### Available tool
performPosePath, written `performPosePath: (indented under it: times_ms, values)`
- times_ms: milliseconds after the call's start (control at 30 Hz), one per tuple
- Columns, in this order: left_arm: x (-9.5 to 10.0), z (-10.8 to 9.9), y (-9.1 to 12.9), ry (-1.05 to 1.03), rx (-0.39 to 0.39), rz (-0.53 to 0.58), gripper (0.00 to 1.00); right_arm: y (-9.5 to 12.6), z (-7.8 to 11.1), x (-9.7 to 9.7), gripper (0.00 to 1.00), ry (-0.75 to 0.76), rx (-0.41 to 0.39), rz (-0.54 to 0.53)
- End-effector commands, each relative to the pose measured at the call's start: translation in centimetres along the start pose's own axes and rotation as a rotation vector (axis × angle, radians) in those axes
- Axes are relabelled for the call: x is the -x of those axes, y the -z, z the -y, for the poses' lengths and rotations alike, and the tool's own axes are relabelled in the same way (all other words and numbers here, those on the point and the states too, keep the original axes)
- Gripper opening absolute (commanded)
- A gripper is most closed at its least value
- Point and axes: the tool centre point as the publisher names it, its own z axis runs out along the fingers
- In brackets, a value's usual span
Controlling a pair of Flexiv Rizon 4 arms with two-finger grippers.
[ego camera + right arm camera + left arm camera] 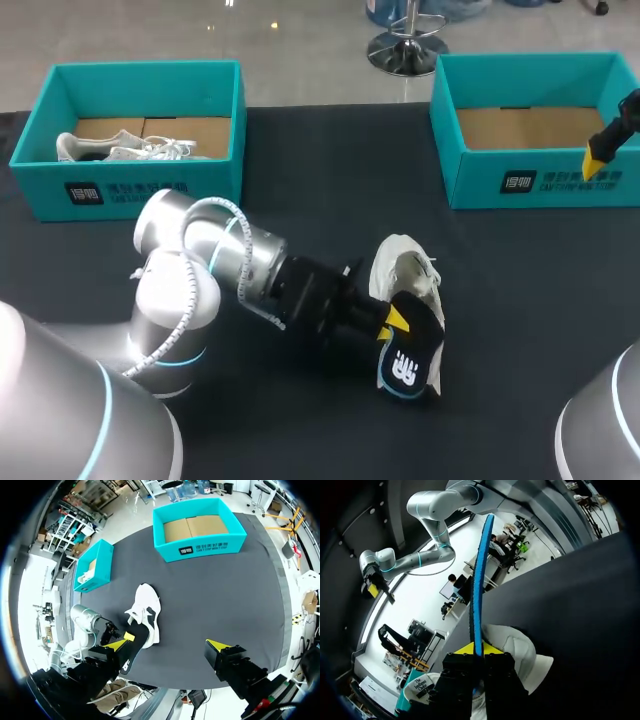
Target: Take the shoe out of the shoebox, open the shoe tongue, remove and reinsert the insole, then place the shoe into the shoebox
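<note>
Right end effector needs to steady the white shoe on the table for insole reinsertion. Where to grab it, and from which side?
Probably the shoe's free end, the one pointing toward the boxes. Pinch it across its narrow width from above. The near end is taken, because the left end effector holds the insole against it. The right end effector is open.

light: bright, overhead | glare: left arm (215, 245) shell | shadows: seemingly soft

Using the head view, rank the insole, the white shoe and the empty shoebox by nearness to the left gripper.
1. insole, clamped in the left gripper.
2. white shoe, on the table just beyond the fingertips.
3. empty shoebox, at the far right corner.
</note>
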Motion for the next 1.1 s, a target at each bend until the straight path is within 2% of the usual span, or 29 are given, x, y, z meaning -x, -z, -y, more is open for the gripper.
performPosePath:
  times_ms: [33, 233, 567, 600, 633, 700, 733, 833, 900, 1100]
  values:
    - [0.6, -1.6, -0.4, -0.001, 0.003, -0.004, 0.0, 0.0, -0.3, -0.1, 1.0, 0.0, -0.006, 0.003]
    - [1.1, -2.5, 0.5, -0.007, 0.025, 0.004, 0.0, 0.0, -0.3, -0.1, 1.0, 0.0, -0.006, 0.003]
    - [0.3, -3.9, 1.2, -0.029, 0.063, -0.037, 0.0, 0.0, -0.3, -0.1, 1.0, 0.0, -0.006, 0.003]
    - [0.4, -3.9, 1.3, -0.03, 0.064, -0.037, 0.05, 0.0, -0.3, -0.1, 1.0, 0.0, -0.006, 0.003]
    - [0.5, -3.8, 1.5, -0.037, 0.065, -0.039, 0.37, 0.0, -0.3, -0.1, 1.0, 0.0, -0.006, 0.003]
    - [0.8, -3.4, 1.7, -0.042, 0.064, -0.035, 0.82, 0.0, -0.3, -0.1, 1.0, 0.0, -0.006, 0.003]
    - [0.9, -3.2, 1.9, -0.052, 0.06, -0.034, 0.9, 0.0, -0.3, -0.1, 1.0, 0.0, -0.006, 0.003]
    - [1.3, -2.4, 2.2, -0.061, 0.048, -0.022, 0.9, 0.0, -0.3, -0.1, 1.0, 0.0, -0.006, 0.003]
    - [1.4, -2.0, 2.4, -0.068, 0.039, -0.018, 0.79, 0.0, -0.3, -0.1, 1.0, 0.0, -0.006, 0.003]
    - [0.9, -0.9, 2.0, -0.079, 0.016, -0.034, 0.74, 0.0, -0.3, -0.1, 1.0, 0.0, -0.006, 0.003]
